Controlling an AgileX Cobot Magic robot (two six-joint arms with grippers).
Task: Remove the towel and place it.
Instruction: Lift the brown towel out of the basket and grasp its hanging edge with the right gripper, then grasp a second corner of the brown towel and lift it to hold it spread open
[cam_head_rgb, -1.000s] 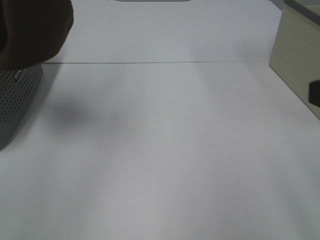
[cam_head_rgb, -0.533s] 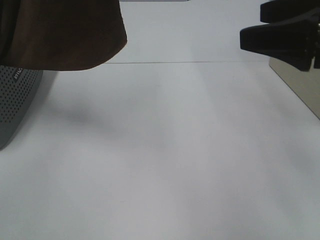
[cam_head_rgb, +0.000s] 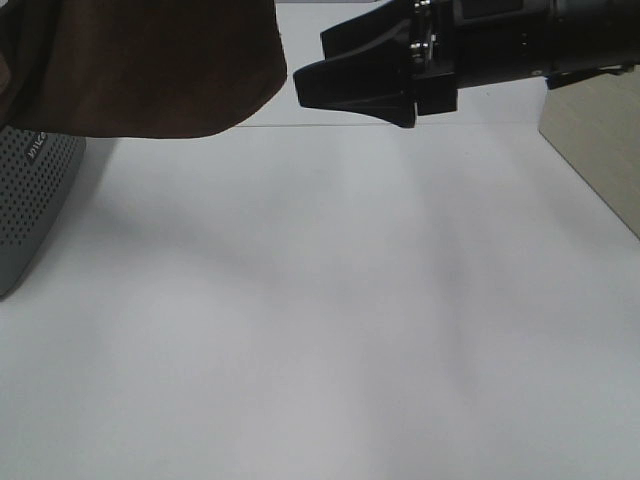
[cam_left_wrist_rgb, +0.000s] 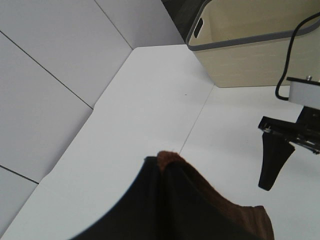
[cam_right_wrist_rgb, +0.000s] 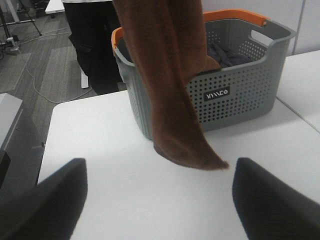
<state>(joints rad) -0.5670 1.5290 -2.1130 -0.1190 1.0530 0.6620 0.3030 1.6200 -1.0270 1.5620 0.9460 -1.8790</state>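
The towel (cam_right_wrist_rgb: 170, 85) hangs pinched in the closed jaws of the left gripper (cam_left_wrist_rgb: 160, 167), beside the grey basket (cam_right_wrist_rgb: 240, 90). The right gripper (cam_head_rgb: 312, 62) (empty) has jaws wide, just short of the towel's edge; mid-removal, I judge: next they must close on that edge.

Dark brown towel (cam_right_wrist_rgb: 170, 75) — grey perforated basket (cam_right_wrist_rgb: 250, 100) (orange rim), white table (cam_head_rgb: 320, 330)

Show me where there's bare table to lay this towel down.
The white table between the grey basket on the left and the beige bin on the right is bare. It is crowded only at the back, where the towel and the right gripper hang.
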